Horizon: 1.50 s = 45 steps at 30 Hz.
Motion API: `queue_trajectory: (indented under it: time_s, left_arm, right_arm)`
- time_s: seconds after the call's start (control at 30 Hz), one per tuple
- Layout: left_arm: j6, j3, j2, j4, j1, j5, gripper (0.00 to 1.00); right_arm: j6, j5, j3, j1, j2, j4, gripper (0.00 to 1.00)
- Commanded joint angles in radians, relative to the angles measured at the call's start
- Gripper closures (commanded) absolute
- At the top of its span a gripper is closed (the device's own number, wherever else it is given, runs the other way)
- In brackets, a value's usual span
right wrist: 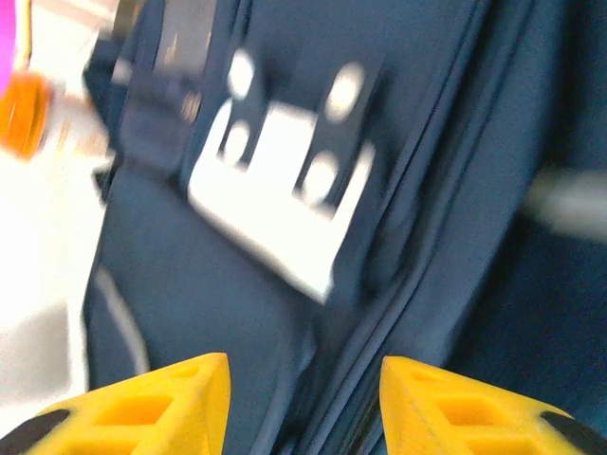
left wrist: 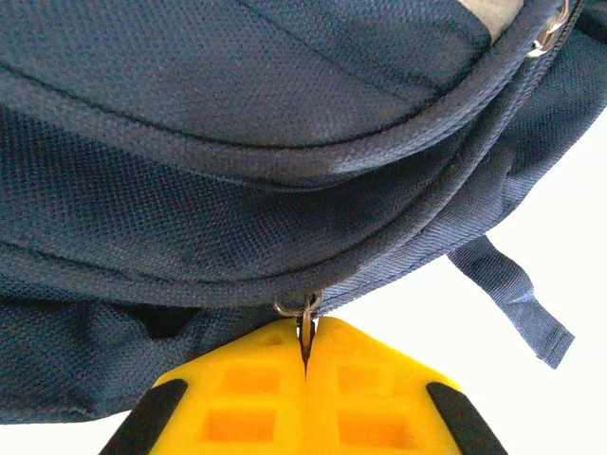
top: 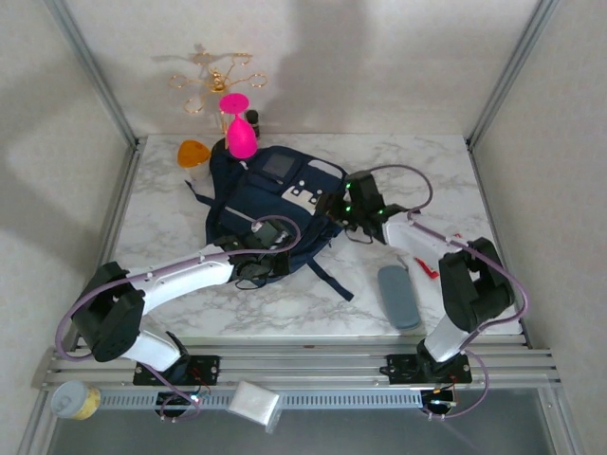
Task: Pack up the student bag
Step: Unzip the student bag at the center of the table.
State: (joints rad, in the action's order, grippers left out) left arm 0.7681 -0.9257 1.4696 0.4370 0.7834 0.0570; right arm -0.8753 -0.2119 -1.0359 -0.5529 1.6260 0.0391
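Marble tabletop [top: 427,180], student bag [top: 256,199] lengthwise near to far; left gripper [left wrist: 305,346] clamped on near-end zipper pull [left wrist: 303,318], right gripper [right wrist: 303,374] parted alongside.

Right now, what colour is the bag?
The bag is navy blue, clearest in the top view.

The navy student bag [top: 275,194] lay on the marble bench [top: 436,171]. The left tool [top: 258,254] sat at its near edge and the right tool [top: 340,204] at its right side. 1 grey case [top: 398,296] lay apart, near the bench's front right.
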Motion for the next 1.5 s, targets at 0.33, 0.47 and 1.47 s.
queue_trajectory:
  time_s: [0.33, 0.47, 1.47]
  left_arm:
    - [-0.026, 0.003, -0.026, -0.078, -0.003, 0.041, 1.0]
    - [-0.032, -0.002, -0.027, -0.084, -0.003, 0.046, 1.0]
    - [-0.131, -0.013, -0.045, 0.084, -0.019, -0.057, 1.0]
  right_arm:
    - [-0.266, -0.078, 0.103, -0.127, 0.023, -0.2, 0.61]
    - [-0.248, -0.06, 0.053, -0.137, 0.034, -0.178, 0.71]
    - [0.094, -0.296, 0.016, 0.241, -0.052, -0.01, 1.0]
